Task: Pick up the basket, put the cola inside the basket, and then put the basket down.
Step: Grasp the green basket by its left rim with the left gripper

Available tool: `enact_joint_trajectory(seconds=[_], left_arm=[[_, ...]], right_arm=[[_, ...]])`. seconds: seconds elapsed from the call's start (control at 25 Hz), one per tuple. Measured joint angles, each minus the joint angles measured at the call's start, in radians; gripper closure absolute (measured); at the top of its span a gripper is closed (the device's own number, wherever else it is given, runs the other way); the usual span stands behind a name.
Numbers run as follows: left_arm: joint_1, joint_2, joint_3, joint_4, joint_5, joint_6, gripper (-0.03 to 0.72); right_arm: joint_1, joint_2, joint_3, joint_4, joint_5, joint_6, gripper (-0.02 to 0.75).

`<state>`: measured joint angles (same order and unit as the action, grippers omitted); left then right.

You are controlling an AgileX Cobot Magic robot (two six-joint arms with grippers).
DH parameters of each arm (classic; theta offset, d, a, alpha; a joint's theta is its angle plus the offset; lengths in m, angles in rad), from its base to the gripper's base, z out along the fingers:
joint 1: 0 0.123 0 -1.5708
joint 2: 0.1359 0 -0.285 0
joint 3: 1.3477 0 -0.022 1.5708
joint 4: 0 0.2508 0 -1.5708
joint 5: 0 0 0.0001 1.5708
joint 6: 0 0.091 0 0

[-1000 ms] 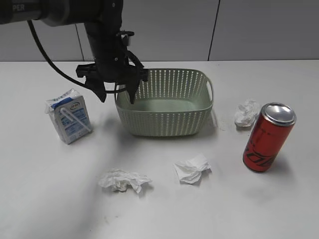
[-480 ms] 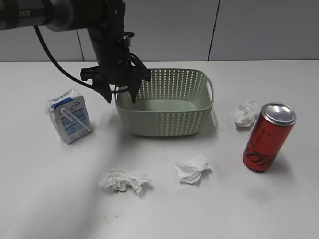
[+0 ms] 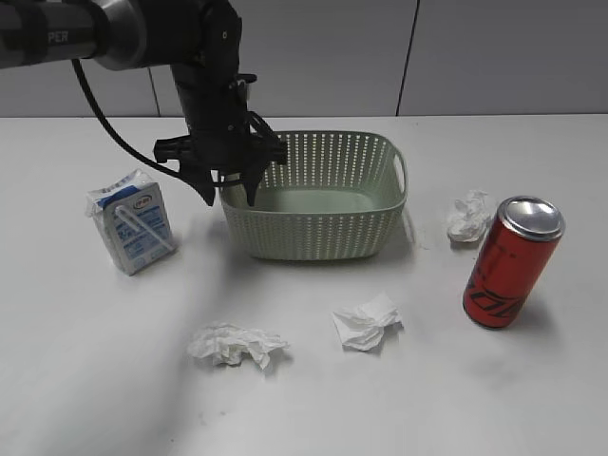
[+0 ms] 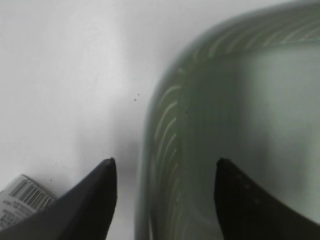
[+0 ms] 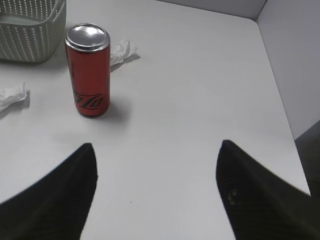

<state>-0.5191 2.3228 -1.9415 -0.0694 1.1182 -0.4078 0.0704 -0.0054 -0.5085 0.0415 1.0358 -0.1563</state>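
Left gripper (image 3: 228, 195) spread, jaws straddling the left end wall of the basket (image 3: 318, 218) on the table (image 3: 95, 361): pick-up step, and closing on that wall looks to be what comes next. Right gripper (image 5: 155, 170) spread and empty, off the exterior view; cola (image 3: 511, 263) upright, well right of the basket. Left wrist view blurred, contact unclear.

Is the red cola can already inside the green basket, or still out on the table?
Still out. The tall red cola can stands upright on the white table, right of the sage-green slotted plastic basket, whose visible floor is bare.
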Motion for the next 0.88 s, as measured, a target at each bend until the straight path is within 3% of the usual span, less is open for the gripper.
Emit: enact_joint_trajectory(seconds=[0.12,0.36,0.48,0.88], left_arm=[[0.000,0.000,0.000,0.000,-0.003,-0.001,0.330],[0.000,0.000,0.000,0.001,-0.004,-0.019,0.635],[0.000,0.000,-0.005,-0.009,-0.010,-0.046,0.676],[0.000,-0.009,-0.006,-0.030,0.020,-0.087,0.683]], right_arm=[[0.000,0.000,0.000,0.000,0.000,0.000,0.175],[0.000,0.000,0.000,-0.001,0.000,0.000,0.175],[0.000,0.000,0.000,-0.001,0.000,0.000,0.175],[0.000,0.000,0.000,-0.001,0.000,0.002,0.175]])
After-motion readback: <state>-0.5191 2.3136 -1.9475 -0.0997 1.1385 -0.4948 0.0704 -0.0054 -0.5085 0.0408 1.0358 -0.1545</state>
